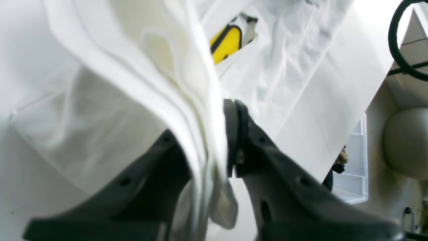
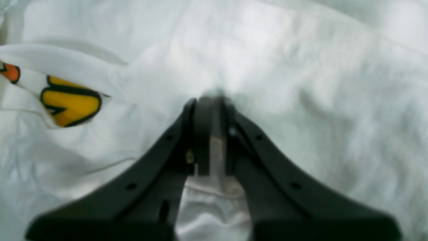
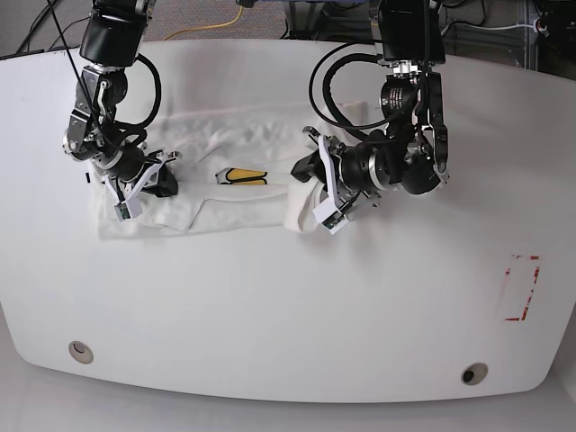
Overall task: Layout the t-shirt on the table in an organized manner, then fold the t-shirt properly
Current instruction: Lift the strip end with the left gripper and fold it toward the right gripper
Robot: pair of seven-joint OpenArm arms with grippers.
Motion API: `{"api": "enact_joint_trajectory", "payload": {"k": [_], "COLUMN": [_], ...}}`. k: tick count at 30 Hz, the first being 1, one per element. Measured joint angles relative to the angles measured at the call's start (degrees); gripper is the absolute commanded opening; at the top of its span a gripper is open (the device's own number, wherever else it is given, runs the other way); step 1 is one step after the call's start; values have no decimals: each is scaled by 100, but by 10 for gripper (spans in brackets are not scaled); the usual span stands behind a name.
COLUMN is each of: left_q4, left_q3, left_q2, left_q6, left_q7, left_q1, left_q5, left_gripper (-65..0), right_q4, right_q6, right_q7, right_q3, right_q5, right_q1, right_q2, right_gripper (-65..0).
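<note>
The t-shirt [image 3: 225,184] lies partly folded in a long band on the table [image 3: 297,297], at about 10 o'clock from the table centre in the base view. Only a small part of its yellow print [image 3: 241,176] shows between the folds, as the sides are already being folded over it. The step in hand, I judge, is the folding.

The left gripper [image 1: 220,134] is at the 3 o'clock end of the band. Its fingers are narrow and pinch several layers of white cloth, which run up between them in the left wrist view. The right gripper [image 2: 210,110] is at the 9 o'clock end. Its fingers are almost together and a thin fold of the shirt passes between them, so it holds the cloth too.

To do this step well, both grips should stay firm, because the fabric is thin and can slide out. The 3 o'clock end should be carried over toward 9 o'clock and laid on the band without twisting, while the right gripper holds still. I cannot tell from these views which part of the shirt each gripper holds; if one is a sleeve and the other a hem, the shirt will fold crooked. The left gripper holds many layers, so some may bunch together and need straightening. The red tape rectangle [image 3: 522,288] at 4 o'clock is well apart from the cloth.
</note>
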Motion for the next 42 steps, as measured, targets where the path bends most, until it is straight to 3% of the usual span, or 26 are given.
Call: {"api": "enact_joint_trajectory", "payload": {"k": [10, 14, 17, 21, 28, 32, 38, 42], "left_q4": [-625, -1080, -1397, -1908, -2356, -2114, -1296, -973], "left_q3": [208, 503, 813, 1298, 2492, 2533, 2328, 2186], "left_q2": [-28, -42, -39, -42, -48, -33, -863, -1565], "left_q6": [0, 13, 485, 894, 951, 962, 955, 994], "left_q7": [-662, -1086, -1451, -1746, -2398, -2371, -2444, -2446], "left_q1": [-98, -251, -389, -656, -1172, -1327, -1423, -1414], "left_q5": [-127, -748, -1300, -1926, -3222, -3412, -3491, -2837], "left_gripper": [-526, -524, -506, -418, -393, -393, -393, -393], "right_q4": [0, 0, 0, 0, 92, 96, 96, 96], "right_q6": [0, 0, 2, 0, 0, 0, 0, -20], "right_q7": [-4, -4, -2, -7, -76, -72, -120, -122], "right_q3": [-2, -2, -2, -20, -31, -31, -33, -35], "right_q5": [-2, -2, 0, -13, -20, -17, -63, -76], "right_q1": [0, 2, 0, 9, 11, 2, 68, 101], "right_q2": [0, 2, 2, 2, 0, 0, 0, -4], "right_gripper": [-590, -590, -590, -590, -590, -590, -590, -590]}}
